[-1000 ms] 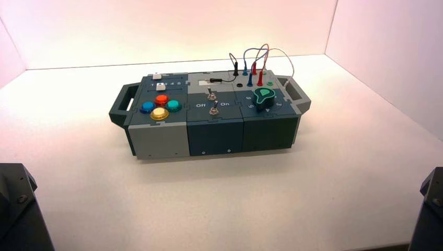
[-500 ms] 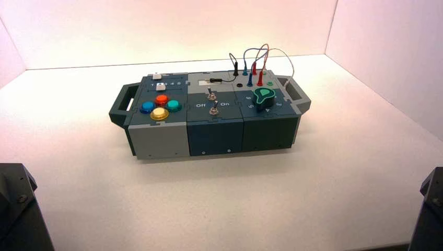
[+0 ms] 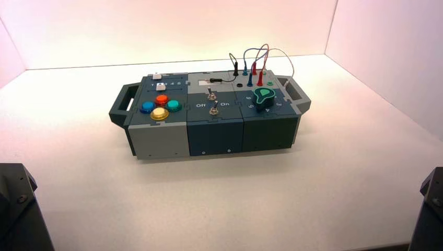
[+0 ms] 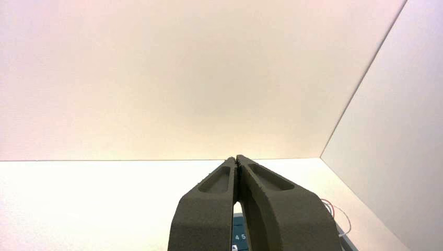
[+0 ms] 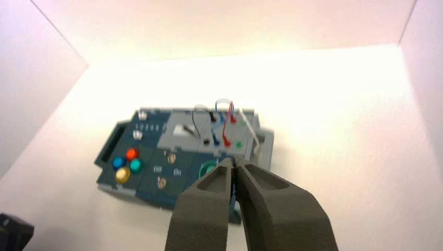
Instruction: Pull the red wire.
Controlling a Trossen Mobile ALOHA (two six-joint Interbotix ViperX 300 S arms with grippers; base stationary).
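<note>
**Looping red wire plugged in at far right of box, left arm parked, right arm moving**

Arching above the box's far right corner, the red wire stands with both red plugs seated in the socket panel, one just behind the other. Blue-plugged lead loops beside it on the left; black-plugged lead further left; a pale wire curves off toward the right handle.

Green knob sits nearer the robot than the sockets. Two toggle switches mid-box. Button cluster at left: blue, red, teal, yellow.

Box rests on the white counter, well apart from both arms.

Left gripper: parked at near left, jaws clenched tip to tip, holding nothing.

Right gripper: moving at near right, jaws likewise pressed together and holding nothing; box and red wire visible well beyond its tips.
</note>
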